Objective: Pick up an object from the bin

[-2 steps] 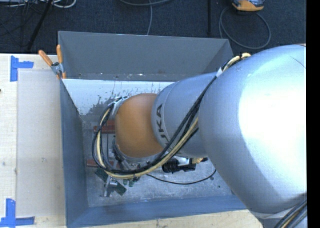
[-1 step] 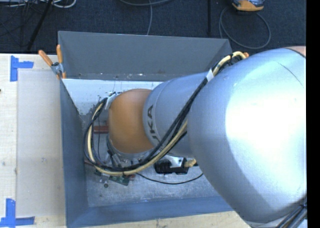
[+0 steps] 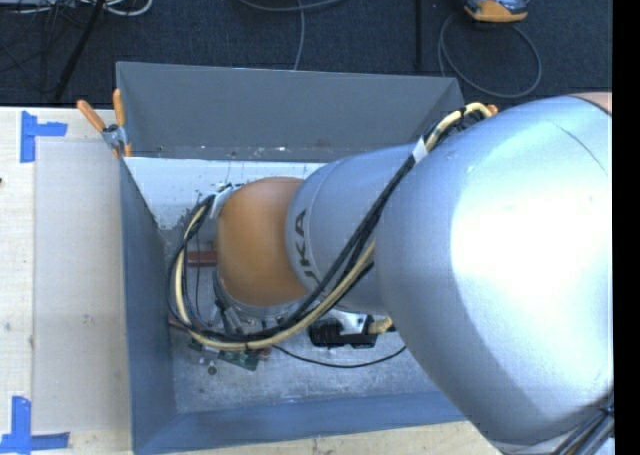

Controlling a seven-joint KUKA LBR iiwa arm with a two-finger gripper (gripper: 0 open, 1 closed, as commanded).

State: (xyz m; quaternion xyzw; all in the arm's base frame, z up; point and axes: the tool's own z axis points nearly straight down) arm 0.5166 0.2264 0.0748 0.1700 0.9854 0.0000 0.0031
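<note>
My gripper [image 3: 232, 323] is low in the left half of the bin, with only a little of its grey body showing beneath the arm's orange cover. Just below it, on the bin floor, lies a small green piece [image 3: 243, 359]. To its right lies a black and white object [image 3: 345, 331], with a thin black cord [image 3: 340, 359] curving from it. A reddish-brown flat thing [image 3: 203, 257] peeks out to the left of the cover. Whatever lies straight under the gripper is hidden.
The big grey arm reaches in from the right and covers the right half of the bin. Black and yellow cables loop round the orange cover, close to the bin's left wall. A strip of floor runs along the front wall.
</note>
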